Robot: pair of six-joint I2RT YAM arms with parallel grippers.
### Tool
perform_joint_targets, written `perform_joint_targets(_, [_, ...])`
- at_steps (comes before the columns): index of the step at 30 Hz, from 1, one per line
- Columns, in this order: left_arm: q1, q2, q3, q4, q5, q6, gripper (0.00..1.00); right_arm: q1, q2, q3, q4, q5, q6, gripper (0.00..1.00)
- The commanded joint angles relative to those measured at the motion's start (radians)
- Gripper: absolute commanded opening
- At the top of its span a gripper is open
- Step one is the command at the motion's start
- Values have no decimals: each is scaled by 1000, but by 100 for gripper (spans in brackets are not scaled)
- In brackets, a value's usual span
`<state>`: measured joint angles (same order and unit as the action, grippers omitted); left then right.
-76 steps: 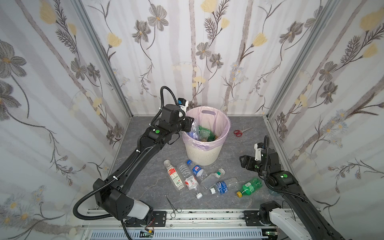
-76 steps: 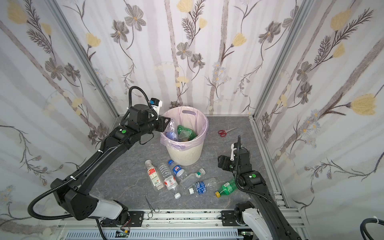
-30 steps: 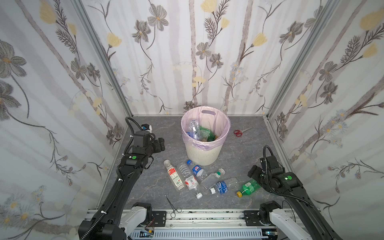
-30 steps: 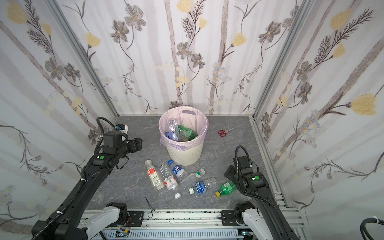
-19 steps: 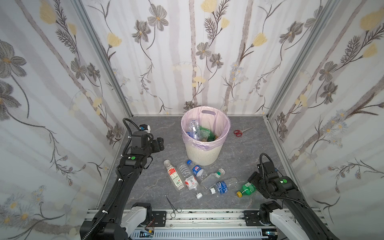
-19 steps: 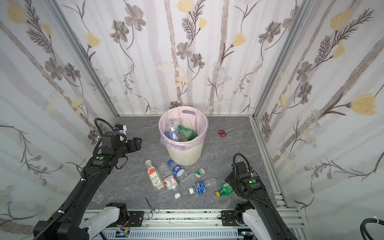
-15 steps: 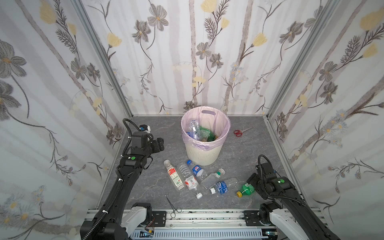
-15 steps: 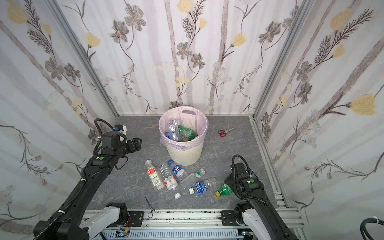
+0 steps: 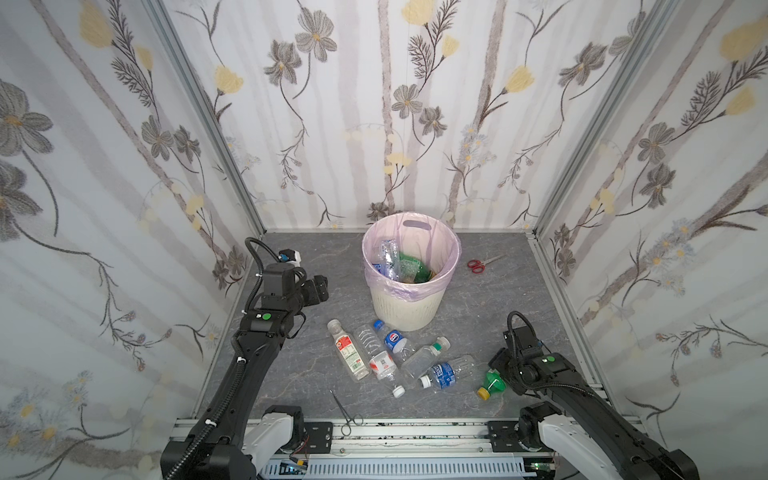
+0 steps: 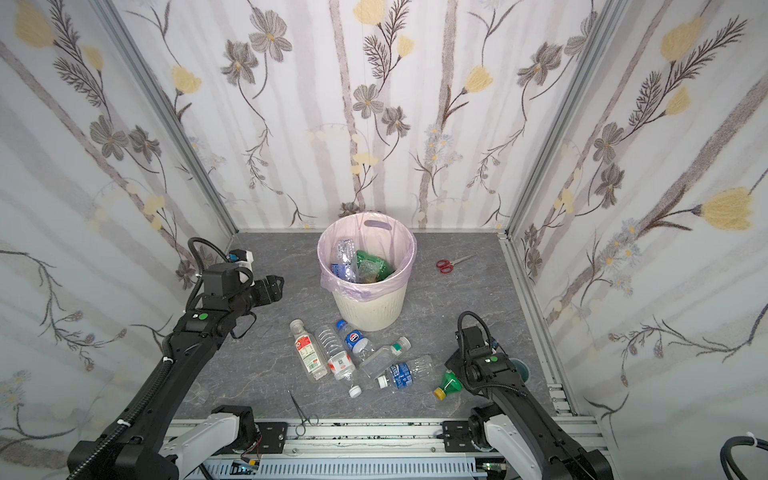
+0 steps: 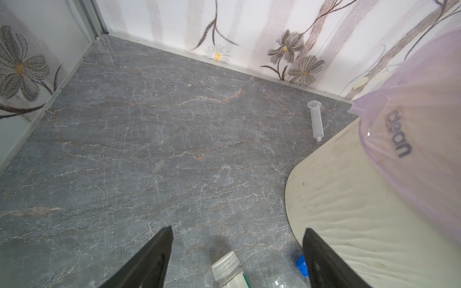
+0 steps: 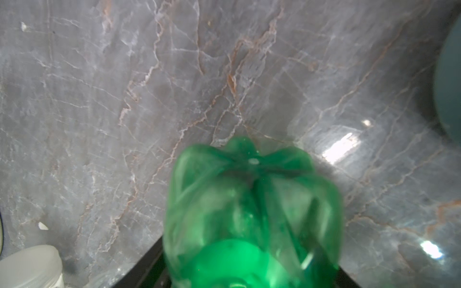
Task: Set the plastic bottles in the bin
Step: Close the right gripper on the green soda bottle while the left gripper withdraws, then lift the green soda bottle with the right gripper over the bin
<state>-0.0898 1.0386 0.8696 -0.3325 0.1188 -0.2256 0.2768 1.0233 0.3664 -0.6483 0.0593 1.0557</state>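
Note:
The cream ribbed bin (image 9: 405,307) (image 10: 370,309) with a pink liner stands mid-floor and holds clear and green bottles. Several plastic bottles lie in front of it: a red-label one (image 9: 349,351), a blue-label one (image 9: 446,372), a white-capped one (image 11: 225,264). My left gripper (image 9: 322,289) (image 11: 237,232) hangs open and empty left of the bin, above the floor. To the right, my right gripper (image 9: 500,368) (image 12: 249,261) is shut on the body of a green bottle (image 12: 252,199) (image 10: 451,384) with a yellow cap, low over the floor.
Red-handled scissors (image 9: 478,264) lie right of the bin. Thin forceps (image 9: 345,409) rest at the front edge. A clear syringe barrel (image 11: 316,121) lies behind the bin by the back wall. A teal round object (image 10: 519,370) sits beside my right arm. Flowered walls close three sides.
My left arm has drawn back from over the bin to its left and stayed open. My right gripper has come down over the green bottle and closed around it.

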Motion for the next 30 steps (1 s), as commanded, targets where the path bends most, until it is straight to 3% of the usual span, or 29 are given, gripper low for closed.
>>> perform_joint_targets(1, [2,-14,-8,31,7,-3,84,4,24,-11,85,-10,0,67])
perform_joint_targets(6, [2,-31,-22,31,15,-6,84,16,43,-3,113,-8,-20,61])
perform_joint_targets(20, [2,-55,-35,31,47,-18,84,113,-13,123,42,168,-67,55])
perform_joint_targets(30, [2,-46,-59,39,96,-37,84,114,-7,358,17,251,-354,54])
